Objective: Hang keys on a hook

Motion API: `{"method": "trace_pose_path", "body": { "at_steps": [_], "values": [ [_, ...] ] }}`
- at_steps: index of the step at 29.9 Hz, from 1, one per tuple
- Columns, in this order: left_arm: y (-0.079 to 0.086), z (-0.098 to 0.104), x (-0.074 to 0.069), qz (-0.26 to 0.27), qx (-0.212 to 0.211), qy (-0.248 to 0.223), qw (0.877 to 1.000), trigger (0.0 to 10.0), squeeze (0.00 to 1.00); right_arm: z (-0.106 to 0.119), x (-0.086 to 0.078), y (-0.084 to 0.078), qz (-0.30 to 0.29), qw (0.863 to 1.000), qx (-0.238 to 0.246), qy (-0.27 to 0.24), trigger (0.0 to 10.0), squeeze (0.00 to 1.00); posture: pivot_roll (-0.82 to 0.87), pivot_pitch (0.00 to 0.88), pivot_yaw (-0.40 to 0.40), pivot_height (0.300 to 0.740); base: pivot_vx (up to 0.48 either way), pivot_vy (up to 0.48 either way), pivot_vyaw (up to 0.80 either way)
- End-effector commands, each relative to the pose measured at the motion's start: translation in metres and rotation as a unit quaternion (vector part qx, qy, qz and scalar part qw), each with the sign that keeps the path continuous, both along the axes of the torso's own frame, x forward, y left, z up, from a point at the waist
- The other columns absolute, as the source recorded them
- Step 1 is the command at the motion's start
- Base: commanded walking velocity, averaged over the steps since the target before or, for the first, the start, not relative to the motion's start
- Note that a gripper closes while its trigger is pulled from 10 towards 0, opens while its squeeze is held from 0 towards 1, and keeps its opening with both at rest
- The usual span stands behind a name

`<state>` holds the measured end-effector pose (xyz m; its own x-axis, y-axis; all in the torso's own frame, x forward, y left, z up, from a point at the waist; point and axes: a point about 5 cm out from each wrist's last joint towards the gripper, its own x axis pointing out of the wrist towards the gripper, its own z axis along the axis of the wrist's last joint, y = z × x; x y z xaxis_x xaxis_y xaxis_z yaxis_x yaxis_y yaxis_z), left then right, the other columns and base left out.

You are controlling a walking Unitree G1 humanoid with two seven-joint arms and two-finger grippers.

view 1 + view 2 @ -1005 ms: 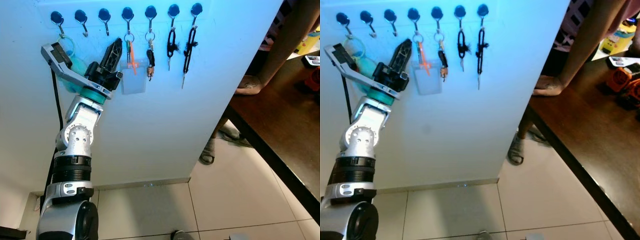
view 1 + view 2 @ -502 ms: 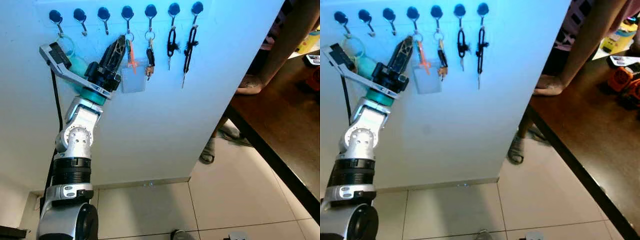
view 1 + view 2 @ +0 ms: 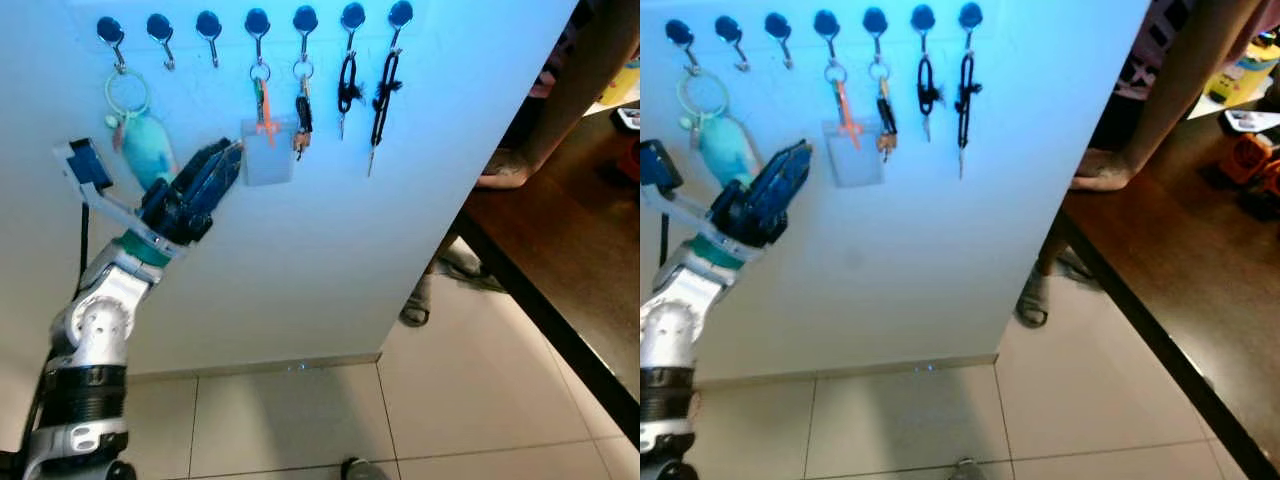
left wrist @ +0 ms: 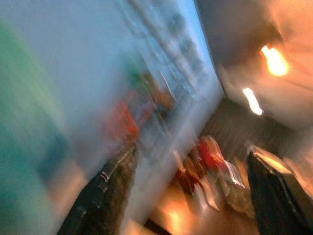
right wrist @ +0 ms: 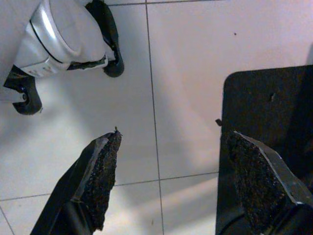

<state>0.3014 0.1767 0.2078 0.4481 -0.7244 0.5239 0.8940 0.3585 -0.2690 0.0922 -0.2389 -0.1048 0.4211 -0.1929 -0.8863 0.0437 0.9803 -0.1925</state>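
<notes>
The right tool (image 5: pixel 166 188) hangs low over the pale floor tiles (image 5: pixel 186 63), its 2 fingers (image 5: pixel 100 178) spread wide with nothing between them; the robot's own foot (image 5: pixel 63 36) shows beyond them.

Further out, the left tool (image 3: pixel 212 170) is raised toward the white wall (image 3: pixel 300 260). Compared with 1 second ago it has dropped and drawn back to the left: then its tips were up beside the orange tag under the 4th hook, and now they sit lower, just left of the clear card holder (image 3: pixel 266 160) and apart from it. In the blurred left wrist view its 2 fingers (image 4: pixel 105 196) stand well apart and hold nothing.

With the arm lower, the teal keychain (image 3: pixel 150 150) that it hid before is in plain sight, hanging by a pale ring (image 3: pixel 126 93) from the leftmost hook (image 3: pixel 110 34) of a row of 7 at the far top of the wall. The 2nd and 3rd hooks are bare. The 4th hook (image 3: pixel 257 24) carries the ring with the orange tag (image 3: pixel 264 112) and card holder, the 5th a dark key bunch (image 3: pixel 302 110), and the 6th and 7th black straps (image 3: pixel 383 92).

To the right, a dark counter (image 3: pixel 570 250) runs away from the wall, and a person's legs (image 3: pixel 560 90) stand beside it.
</notes>
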Motion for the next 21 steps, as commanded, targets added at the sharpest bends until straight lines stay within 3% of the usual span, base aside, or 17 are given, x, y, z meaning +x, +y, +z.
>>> {"method": "trace_pose_path", "body": {
  "at_steps": [1,2,4,7,8,9,11,12,13,14,15,16,18,21],
  "values": [
    [-0.005,-0.026,-0.016,-0.054,0.061,0.016,0.997,10.0,0.0,-0.002,-0.013,-0.003,-0.007,1.0,0.002,0.02,10.0,0.0,-0.11,0.106,0.097,0.74,0.0,0.0,0.0],
    [-0.005,-0.026,-0.016,-0.054,0.061,0.016,0.997,10.0,0.0,-0.002,-0.013,-0.003,-0.007,1.0,0.002,0.02,10.0,0.0,-0.11,0.106,0.097,0.74,0.0,0.0,0.0],
    [-0.011,-0.051,-0.021,-0.056,0.106,0.05,0.992,10.0,0.0,-0.003,-0.014,-0.001,-0.006,1.0,0.004,0.021,10.0,0.0,-0.11,0.106,0.097,0.74,0.0,0.0,0.0],
    [-0.011,-0.051,-0.021,-0.056,0.106,0.05,0.992,10.0,0.0,-0.003,-0.014,-0.001,-0.006,1.0,0.004,0.021,10.0,0.0,-0.11,0.106,0.097,0.74,0.0,0.0,0.0],
    [-0.012,-0.066,-0.023,-0.056,0.123,0.075,0.988,10.0,0.0,-0.003,-0.014,0.001,-0.006,1.0,0.005,0.021,10.0,0.0,-0.11,0.11,0.102,0.74,0.0,0.0,0.0],
    [-0.012,-0.066,-0.023,-0.056,0.123,0.075,0.988,10.0,0.0,-0.003,-0.014,0.001,-0.006,1.0,0.005,0.021,10.0,0.0,-0.11,0.11,0.102,0.74,0.0,0.0,0.0],
    [-0.012,-0.125,-0.03,-0.025,0.194,0.172,0.966,10.0,0.0,-0.004,-0.012,0.004,-0.006,1.0,0.008,0.02,10.0,0.0,-0.11,0.109,0.102,0.74,0.0,0.0,0.0],
    [-0.012,-0.125,-0.03,-0.025,0.194,0.172,0.966,10.0,0.0,-0.004,-0.012,0.004,-0.006,1.0,0.008,0.02,10.0,0.0,-0.11,0.109,0.102,0.74,0.0,0.0,0.0],
    [-0.011,-0.151,-0.037,-0.012,0.226,0.22,0.949,10.0,0.0,-0.004,-0.011,0.006,-0.006,1.0,0.009,0.02,10.0,0.0,-0.11,0.109,0.102,0.74,0.0,0.0,0.0],
    [-0.011,-0.151,-0.037,-0.012,0.226,0.22,0.949,10.0,0.0,-0.004,-0.011,0.006,-0.006,1.0,0.009,0.02,10.0,0.0,-0.11,0.109,0.102,0.74,0.0,0.0,0.0],
    [-0.004,-0.182,-0.048,0.018,0.26,0.284,0.923,10.0,0.0,-0.004,-0.007,0.008,-0.004,1.0,0.009,0.019,10.0,0.0,-0.1,0.108,0.104,0.74,-0.3,0.0,0.0],
    [-0.004,-0.182,-0.048,0.018,0.26,0.284,0.923,10.0,0.0,-0.004,-0.007,0.008,-0.004,1.0,0.009,0.019,10.0,0.0,-0.1,0.108,0.104,0.74,-0.3,0.0,0.0],
    [0.002,-0.199,-0.055,0.038,0.274,0.321,0.906,10.0,0.0,-0.004,-0.004,0.009,-0.003,1.0,0.009,0.017,10.0,0.0,-0.1,0.108,0.103,0.74,-0.315,0.0,0.0],
    [0.004,-0.203,-0.058,0.042,0.278,0.331,0.901,10.0,0.0,-0.004,-0.003,0.009,-0.002,1.0,0.009,0.016,10.0,0.0,-0.1,0.108,0.103,0.74,-0.315,0.0,0.0]
  ]
}}
